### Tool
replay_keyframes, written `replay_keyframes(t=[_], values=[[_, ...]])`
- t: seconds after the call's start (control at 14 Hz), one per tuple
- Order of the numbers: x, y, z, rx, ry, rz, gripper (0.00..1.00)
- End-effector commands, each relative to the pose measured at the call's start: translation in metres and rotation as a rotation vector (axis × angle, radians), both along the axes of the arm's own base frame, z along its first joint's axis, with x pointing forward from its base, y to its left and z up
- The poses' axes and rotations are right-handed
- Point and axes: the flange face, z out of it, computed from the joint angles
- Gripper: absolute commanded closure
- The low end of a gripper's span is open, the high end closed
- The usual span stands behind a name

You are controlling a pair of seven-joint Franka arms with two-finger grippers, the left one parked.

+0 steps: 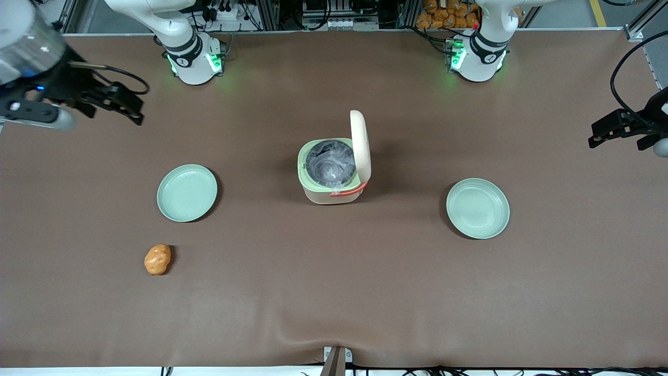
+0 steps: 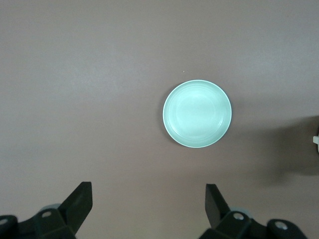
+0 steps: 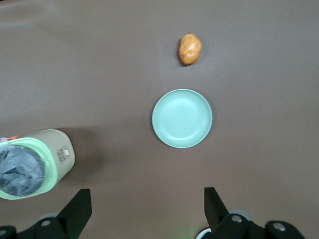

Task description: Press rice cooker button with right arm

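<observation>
Your rice cooker (image 1: 334, 175) sits mid-table, lid (image 1: 361, 144) hinged up and standing upright. Body cream-white, boxy, rounded corners; pale green rim around a dark inner pot (image 1: 330, 164) with crinkled clear plastic inside; coral-orange handle (image 1: 350, 190) on the side nearer the front camera. Your right arm (image 1: 31, 47) hangs high at its own end of the table, well apart from the cooker. Its gripper (image 3: 147, 209) has fingers spread, holding nothing, above a pale green plate (image 3: 182, 118). A potato (image 3: 190, 49) lies near that plate.
</observation>
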Motion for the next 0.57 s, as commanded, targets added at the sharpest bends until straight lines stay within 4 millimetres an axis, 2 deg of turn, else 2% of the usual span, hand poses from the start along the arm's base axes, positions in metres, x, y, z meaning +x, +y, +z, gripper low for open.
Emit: replay_keyframes(t=[0.0, 0.14, 0.29, 0.5], values=[[-0.006, -0.035, 0.009, 0.017, 0.003, 0.050, 0.00], [-0.006, -0.064, 0.013, 0.020, -0.005, 0.090, 0.00], [-0.008, -0.085, 0.014, 0.021, 0.002, 0.113, 0.00], [-0.012, -0.100, 0.015, 0.032, 0.021, 0.149, 0.00]])
